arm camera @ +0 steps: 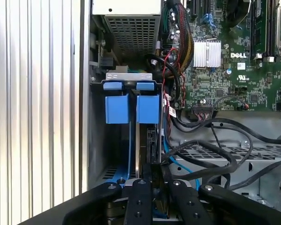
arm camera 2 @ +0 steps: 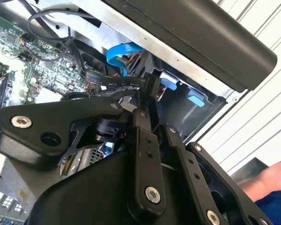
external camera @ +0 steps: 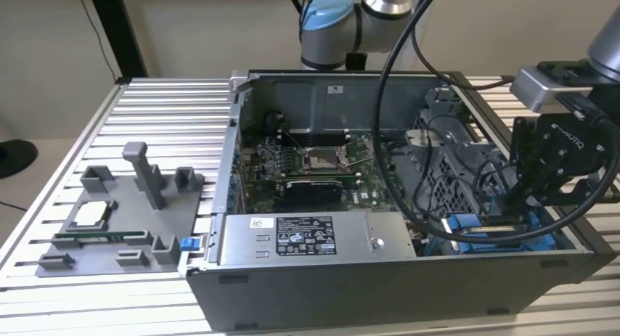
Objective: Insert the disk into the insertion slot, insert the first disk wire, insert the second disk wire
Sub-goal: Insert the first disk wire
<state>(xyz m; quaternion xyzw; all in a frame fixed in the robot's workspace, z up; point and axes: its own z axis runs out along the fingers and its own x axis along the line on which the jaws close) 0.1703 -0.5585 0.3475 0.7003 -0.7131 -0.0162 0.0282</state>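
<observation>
The disk (arm camera: 131,108) sits in the insertion slot (arm camera: 94,140); its blue carrier tabs face out of the grey metal bay. In the exterior view the blue frame (external camera: 496,231) lies at the case's right front corner. My gripper (arm camera 2: 147,96) hangs directly over it, shut on the black connector (arm camera 2: 152,84) of a flat black disk wire (arm camera 2: 114,82). The connector is held close to the blue tabs (arm camera 2: 169,84). In the first wrist view my fingers (arm camera: 139,197) point down along the drive's edge. A blue flat cable (arm camera 2: 118,54) loops loose nearby.
The open computer case (external camera: 388,278) stands on a slatted metal table (external camera: 155,111). Inside are the labelled power-supply box (external camera: 310,238), the CPU socket (external camera: 320,159) and bundles of black cables (arm camera: 210,159). A grey fixture (external camera: 116,220) sits at the exterior view's left. A person's hand and blue sleeve (arm camera 2: 271,187) show beside the case.
</observation>
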